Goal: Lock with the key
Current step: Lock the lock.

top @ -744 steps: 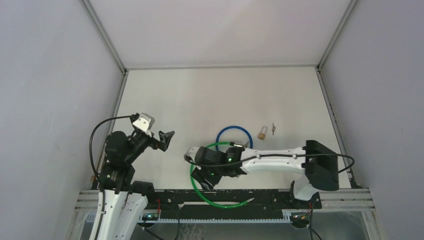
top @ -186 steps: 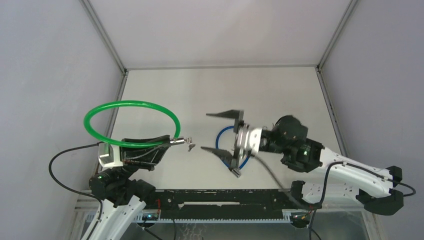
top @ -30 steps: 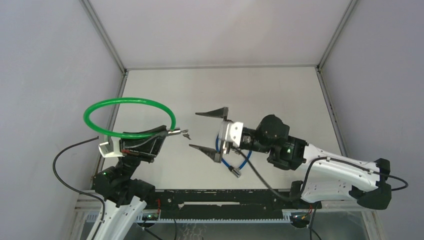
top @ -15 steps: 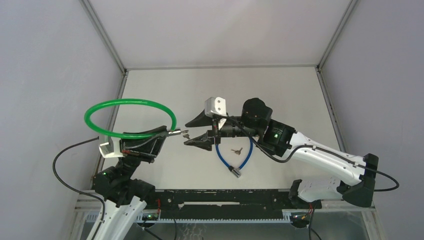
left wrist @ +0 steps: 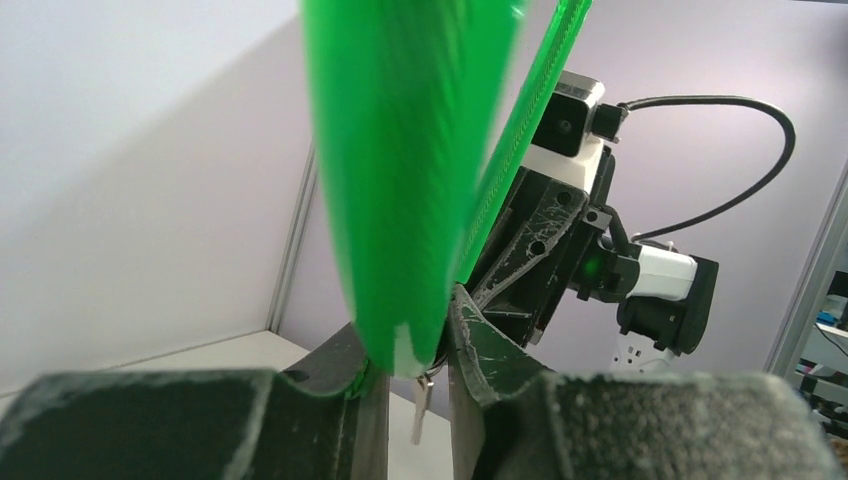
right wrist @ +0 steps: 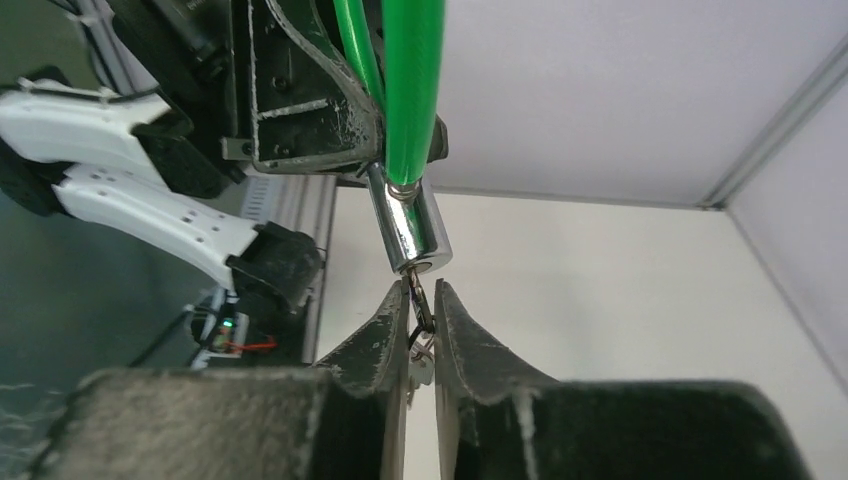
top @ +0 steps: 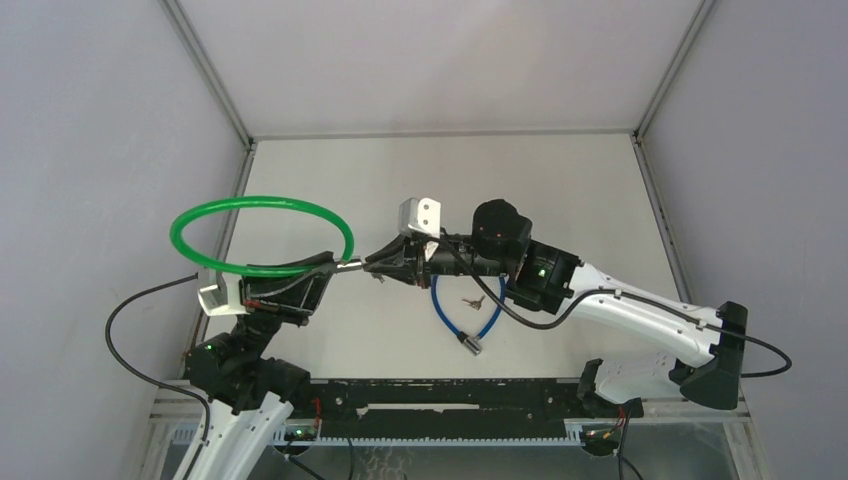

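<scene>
Change: right gripper point(top: 374, 264) has reached the key point(right wrist: 421, 306).
Jaws, wide apart a second ago, now pinch the key in the barrel point(right wrist: 410, 232) of the green cable lock point(top: 262, 216) (arm swung left).

We see a white table point(top: 420, 180) walled on three sides. On it, near its front edge, lies a blue cable lock point(top: 441, 309), curved into an open loop with its metal end point(top: 470, 344) nearest us. A small bunch of keys point(top: 474, 300) rests inside that loop.

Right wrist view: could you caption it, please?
Right gripper pinches the key in the green cable lock, held by the left gripper.
</scene>
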You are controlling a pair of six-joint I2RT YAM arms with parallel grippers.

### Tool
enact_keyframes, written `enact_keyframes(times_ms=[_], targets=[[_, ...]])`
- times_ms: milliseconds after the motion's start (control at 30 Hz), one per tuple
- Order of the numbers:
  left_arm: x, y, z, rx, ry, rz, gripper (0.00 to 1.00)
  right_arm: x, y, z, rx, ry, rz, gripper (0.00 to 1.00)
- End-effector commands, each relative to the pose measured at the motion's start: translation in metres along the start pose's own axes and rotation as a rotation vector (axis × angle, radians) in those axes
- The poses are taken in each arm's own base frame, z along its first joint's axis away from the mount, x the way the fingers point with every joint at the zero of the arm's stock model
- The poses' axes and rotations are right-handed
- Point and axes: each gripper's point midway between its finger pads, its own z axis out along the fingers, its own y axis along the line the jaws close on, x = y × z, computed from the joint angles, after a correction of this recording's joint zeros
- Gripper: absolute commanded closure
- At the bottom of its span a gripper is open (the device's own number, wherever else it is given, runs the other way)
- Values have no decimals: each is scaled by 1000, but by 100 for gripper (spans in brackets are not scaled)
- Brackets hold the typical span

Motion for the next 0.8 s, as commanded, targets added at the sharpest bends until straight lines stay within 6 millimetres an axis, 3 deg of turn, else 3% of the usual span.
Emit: enact_keyframes(times_ms=[0, 133, 500, 667, 767], targets=[[-9, -4, 1, 24, -40, 37, 100, -16, -2, 9, 49, -24, -154, 85], [-9, -4, 0, 20, -41, 37, 100, -14, 0, 12, 86, -7, -223, 100], [3, 8, -2, -22, -9, 29, 100, -33, 3, 6, 144, -39, -283, 100], [2, 8, -3, -21, -12, 34, 100, -33, 2, 1, 147, -31, -276, 100], [-6, 1, -2, 6, -34, 90, 100, -20, 3, -5, 105, 14, -243, 100]])
